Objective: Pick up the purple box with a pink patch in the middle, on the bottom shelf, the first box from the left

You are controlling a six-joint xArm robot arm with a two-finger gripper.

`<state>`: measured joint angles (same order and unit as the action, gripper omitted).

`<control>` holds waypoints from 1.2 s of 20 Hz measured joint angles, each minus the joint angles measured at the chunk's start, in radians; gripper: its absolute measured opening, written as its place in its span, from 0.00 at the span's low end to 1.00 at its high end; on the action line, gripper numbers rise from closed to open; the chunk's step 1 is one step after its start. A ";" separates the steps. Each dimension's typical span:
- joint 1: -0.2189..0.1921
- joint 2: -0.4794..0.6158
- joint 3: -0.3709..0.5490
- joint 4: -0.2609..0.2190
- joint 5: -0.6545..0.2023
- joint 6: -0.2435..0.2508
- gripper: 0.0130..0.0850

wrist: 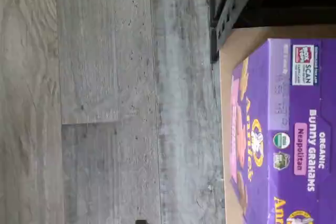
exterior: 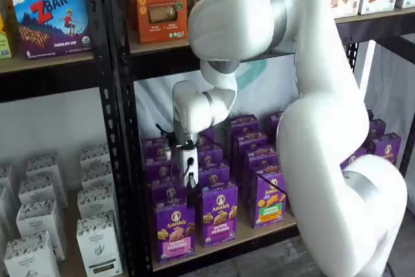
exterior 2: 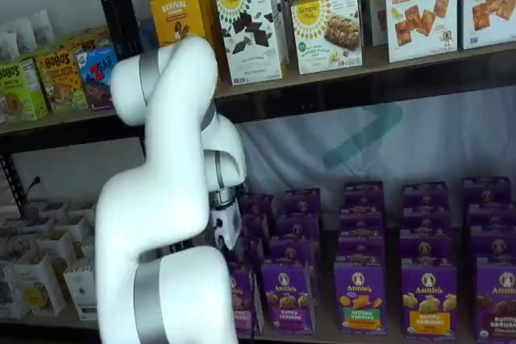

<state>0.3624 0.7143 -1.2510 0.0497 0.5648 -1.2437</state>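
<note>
Grey plank floor (wrist: 105, 98) beside shelf (wrist: 227, 103)

Wrist view: close, looking down, picture turned sideways, onto the purple box (wrist: 294, 140) top, the bottom shelf (wrist: 227, 77) edge and grey floor (wrist: 105, 98). Both shelf views: fixed, frontal, farther off, one oblique; shared: arm (exterior: 311, 134) (exterior 2: 173, 199), purple cartons, upper shelf (exterior: 363, 21) (exterior 2: 363, 86).

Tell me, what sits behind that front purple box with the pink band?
Behind the purple box runs a row of more purple cartons. The gripper covers part of the row.
</note>
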 joint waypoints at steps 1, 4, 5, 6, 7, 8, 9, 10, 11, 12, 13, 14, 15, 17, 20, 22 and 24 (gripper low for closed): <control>0.000 0.000 0.005 0.002 -0.016 -0.002 1.00; 0.000 0.008 0.012 0.009 -0.074 -0.009 1.00; 0.000 0.014 0.006 0.009 -0.075 -0.010 1.00; 0.000 0.018 0.002 0.010 -0.075 -0.010 1.00; 0.000 0.021 -0.002 0.010 -0.074 -0.010 1.00; 0.000 0.025 -0.007 0.010 -0.073 -0.010 1.00; 0.001 0.029 -0.011 0.010 -0.072 -0.009 1.00; 0.001 0.032 -0.015 0.010 -0.072 -0.009 1.00; 0.001 0.036 -0.019 0.010 -0.071 -0.009 1.00; 0.001 0.039 -0.023 0.010 -0.070 -0.009 1.00; 0.001 0.042 -0.027 0.010 -0.068 -0.009 1.00; 0.001 0.046 -0.032 0.011 -0.066 -0.009 1.00; 0.002 0.050 -0.036 0.011 -0.064 -0.009 1.00; 0.002 0.058 -0.045 0.009 -0.061 -0.007 1.00; 0.002 0.071 -0.056 0.009 -0.059 -0.007 1.00; 0.001 0.080 -0.065 0.007 -0.057 -0.006 1.00; 0.000 0.092 -0.076 0.003 -0.053 -0.003 1.00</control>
<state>0.3628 0.8063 -1.3267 0.0524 0.5118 -1.2470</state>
